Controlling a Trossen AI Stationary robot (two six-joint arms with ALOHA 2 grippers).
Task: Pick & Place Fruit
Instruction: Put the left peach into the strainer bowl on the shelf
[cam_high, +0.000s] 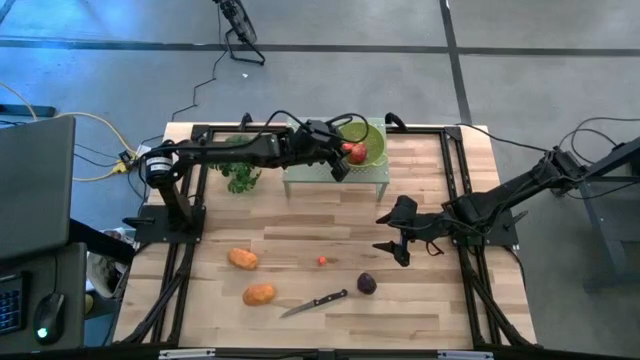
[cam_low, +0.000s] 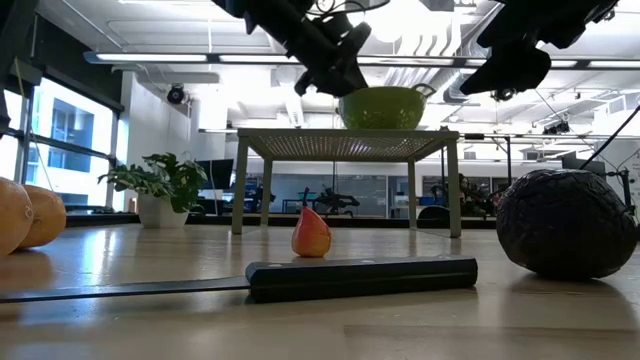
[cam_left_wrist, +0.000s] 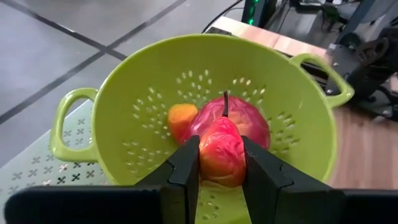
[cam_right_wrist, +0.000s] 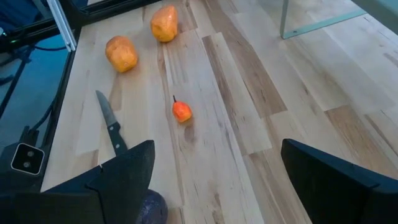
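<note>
Fingers (cam_left_wrist: 186, 171) of the left gripper (cam_left_wrist: 222, 171) pinch a red fruit (cam_left_wrist: 222, 152) between them, held over the green colander (cam_left_wrist: 124, 93); just beyond lie a round red fruit (cam_left_wrist: 249, 118) and a tiny orange one (cam_left_wrist: 181, 116). Spread wide, the right gripper (cam_right_wrist: 214, 168) hangs above the table (cam_right_wrist: 298, 93), the tiny red fruit (cam_right_wrist: 181, 111) ahead, two orange ovals (cam_right_wrist: 121, 53) farther.

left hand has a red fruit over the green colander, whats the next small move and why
Probably open the left hand and drop the red fruit: it hangs directly over the green colander, where a red round fruit and a small orange one already lie.
</note>
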